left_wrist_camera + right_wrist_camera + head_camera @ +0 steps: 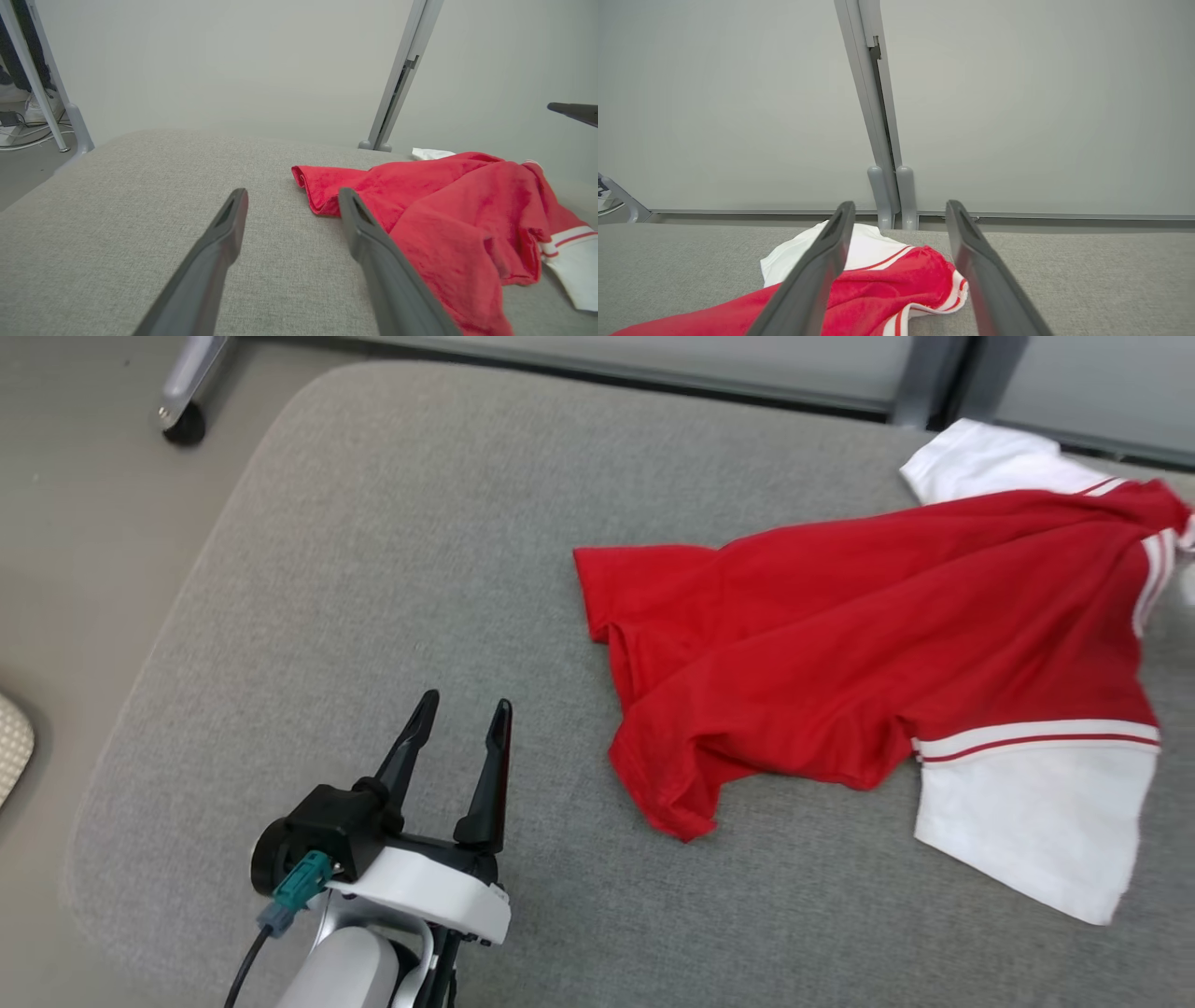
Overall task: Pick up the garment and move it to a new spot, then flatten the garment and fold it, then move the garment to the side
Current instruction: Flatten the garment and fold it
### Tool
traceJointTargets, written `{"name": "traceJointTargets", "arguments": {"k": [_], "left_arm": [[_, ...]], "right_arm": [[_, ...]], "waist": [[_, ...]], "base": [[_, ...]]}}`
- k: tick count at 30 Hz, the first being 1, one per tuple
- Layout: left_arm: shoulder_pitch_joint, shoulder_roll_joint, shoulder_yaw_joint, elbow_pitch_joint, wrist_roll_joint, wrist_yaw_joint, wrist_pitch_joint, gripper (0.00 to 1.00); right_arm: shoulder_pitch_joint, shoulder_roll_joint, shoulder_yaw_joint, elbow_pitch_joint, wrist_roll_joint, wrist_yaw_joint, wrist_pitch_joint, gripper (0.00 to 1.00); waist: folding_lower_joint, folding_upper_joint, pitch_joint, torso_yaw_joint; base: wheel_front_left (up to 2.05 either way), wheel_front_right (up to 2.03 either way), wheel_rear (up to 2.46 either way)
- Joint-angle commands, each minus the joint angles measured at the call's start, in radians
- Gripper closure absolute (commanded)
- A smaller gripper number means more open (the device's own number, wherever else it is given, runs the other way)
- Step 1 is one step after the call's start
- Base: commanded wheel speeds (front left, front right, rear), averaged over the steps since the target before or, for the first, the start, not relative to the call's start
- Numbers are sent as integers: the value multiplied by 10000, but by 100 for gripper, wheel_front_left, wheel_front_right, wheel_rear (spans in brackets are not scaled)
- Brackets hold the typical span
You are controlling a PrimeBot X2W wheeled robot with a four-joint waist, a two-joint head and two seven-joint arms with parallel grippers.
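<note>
Grey cushion (373, 523) bears crumpled red garment (840, 635); castor leg (187, 392) beyond

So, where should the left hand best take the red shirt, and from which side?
Probably the rolled hem corner of the red shirt, approached low from the side of the left hand: there the fabric stands up from the cushion.

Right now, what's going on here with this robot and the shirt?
A two-armed robot is working on a red and white shirt lying crumpled on a grey cushion. Neither arm holds it: the right jaws stand open over the shirt's striped end, and the left jaws stand open over bare cushion, apart from the shirt.
</note>
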Motion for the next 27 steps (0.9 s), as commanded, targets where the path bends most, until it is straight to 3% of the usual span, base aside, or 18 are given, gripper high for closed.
{"name": "traceJointTargets", "arguments": {"k": [1, 6, 12, 20, 27], "left_arm": [[110, 132, 69, 1, -58, 49, 45, 0], [428, 351, 238, -167, -183, 198, 208, 0], [965, 598, 642, -533, -464, 495, 265, 0], [1319, 602, 654, -932, -660, 579, 399, 0], [1461, 608, 644, -1137, -690, 709, 383, 0]], "right_arm": [[369, 109, 43, -295, -58, -1, -157, 0], [1225, 234, -429, -1824, -469, 1, -259, 0], [3885, 621, -3073, -5286, -2261, -1, -254, 0], [7152, 1776, -5845, -8530, -3962, 1, -247, 0], [9528, 2879, -6940, -10767, -5247, 2, -237, 0]], "waist": [[0, 0, -661, -523], [0, 0, -1473, -1171], [0, 0, -2058, -2162], [0, 0, -2106, -2640], [0, 0, -2077, -2862]], "base": [[0, 0, 0], [0, 0, 0], [0, 0, 0], [0, 0, 0], [0, 0, 0]]}}
